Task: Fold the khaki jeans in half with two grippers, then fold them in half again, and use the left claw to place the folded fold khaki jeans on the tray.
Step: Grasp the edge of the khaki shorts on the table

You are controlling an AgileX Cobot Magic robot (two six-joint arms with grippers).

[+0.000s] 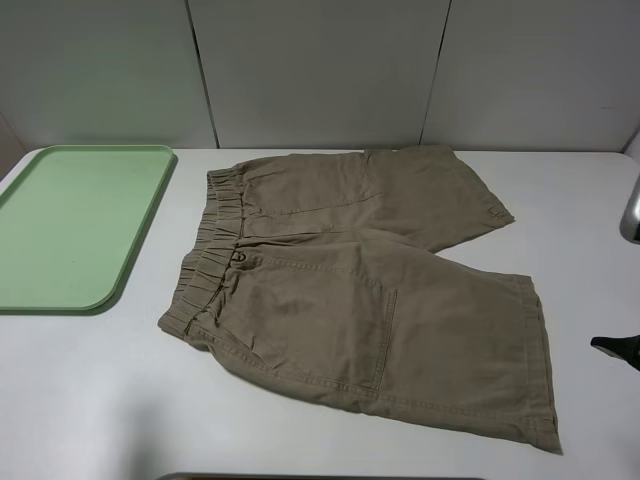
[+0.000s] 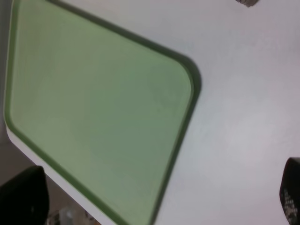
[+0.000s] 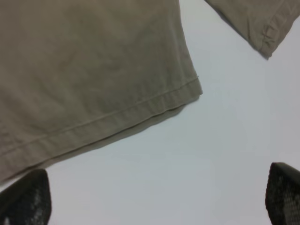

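Claws both released: left gripper (image 2: 157, 199) and right gripper (image 3: 154, 197) have fingers spread wide.
We see the khaki jeans (image 1: 360, 290) flat and unfolded on the white table (image 1: 90, 400), near the green tray (image 1: 80, 225) but apart from it. Left hovers over a tray corner, right over a leg hem.

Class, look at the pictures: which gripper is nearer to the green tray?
Left. The left gripper hangs over the tray near its corner, jaws open. The right gripper hangs by the khaki jeans leg hem, away from the tray.
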